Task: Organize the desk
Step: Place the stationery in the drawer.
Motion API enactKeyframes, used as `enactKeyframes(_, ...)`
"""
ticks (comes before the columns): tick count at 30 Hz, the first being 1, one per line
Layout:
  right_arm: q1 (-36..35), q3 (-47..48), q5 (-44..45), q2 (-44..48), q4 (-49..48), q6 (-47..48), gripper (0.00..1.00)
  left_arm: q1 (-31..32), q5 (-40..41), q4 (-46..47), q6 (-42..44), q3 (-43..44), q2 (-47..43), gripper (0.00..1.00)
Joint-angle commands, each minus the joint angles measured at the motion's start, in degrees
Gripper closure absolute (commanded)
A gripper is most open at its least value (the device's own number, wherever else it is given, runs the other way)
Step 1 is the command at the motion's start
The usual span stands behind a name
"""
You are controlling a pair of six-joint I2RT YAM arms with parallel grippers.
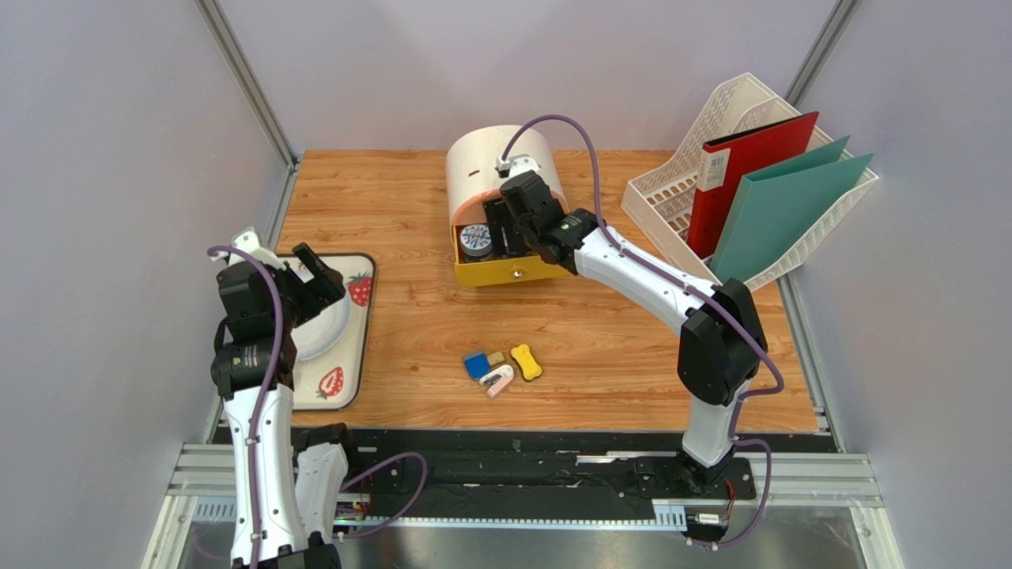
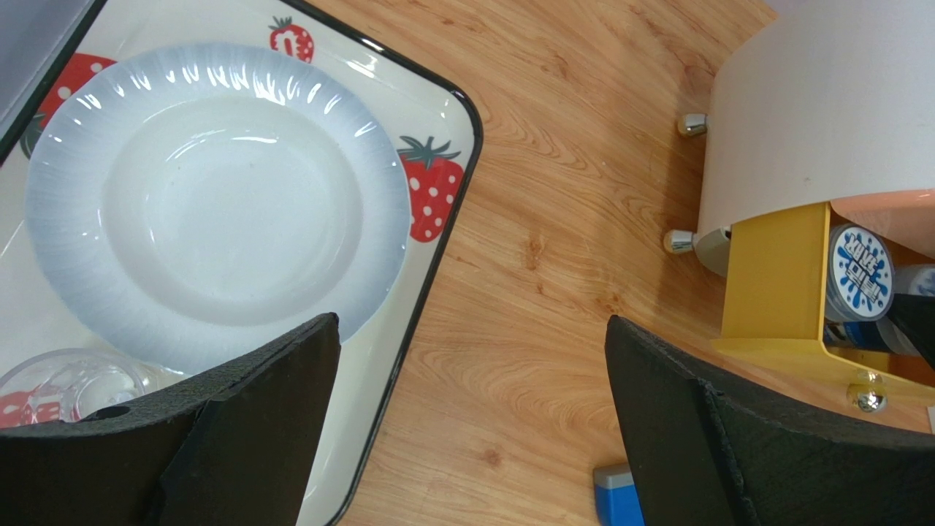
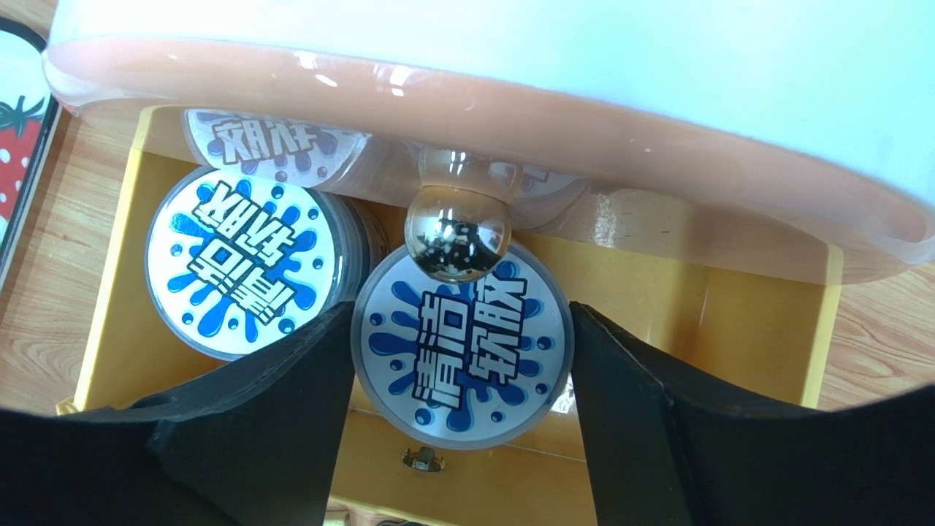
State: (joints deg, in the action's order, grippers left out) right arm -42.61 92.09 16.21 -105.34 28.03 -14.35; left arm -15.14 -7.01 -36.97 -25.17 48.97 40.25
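On the wood-grain counter, a round tin in the yellow drawer is flanked by the right end effector; a pinch cannot be confirmed. The left end effector is spread.

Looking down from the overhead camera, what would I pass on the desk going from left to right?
strawberry-print tray → yellow box with rounded white cover → white file rack. The small colourful pieces overlap the box sideways, so they are left out.
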Motion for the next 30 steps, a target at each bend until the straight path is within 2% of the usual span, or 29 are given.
enactKeyframes(1,-0.19,1.42,0.14,4.09,-4.83,-0.59,0.22,-0.68,-0.38,1.81,1.00,-0.19,-0.08,0.01)
enactKeyframes(3,-0.19,1.25,-0.04,4.35,-5.00,-0.59,0.15,-0.60,-0.38,1.81,0.91,-0.19,-0.17,0.01)
enactKeyframes(9,-0.28,0.19,0.32,6.02,-5.53,-0.50,0.15,-0.68,-0.55,1.99,1.00,-0.19,-0.08,0.01)
enactKeyframes(16,-0.28,-2.18,0.76,12.69,-6.41,1.25,0.15,-0.60,-0.64,1.90,1.09,-0.28,-0.08,0.01)
enactKeyframes(21,-0.98,-10.86,-0.91,23.32,-10.36,2.13,0.16,-0.60,-1.08,2.16,1.26,-0.28,0.00,0.01)
enactKeyframes(30,-5.46,-27.31,-0.82,35.63,-6.95,-3.31,0.18,-0.60,-7.23,3.92,2.05,-0.46,1.76,0.01)
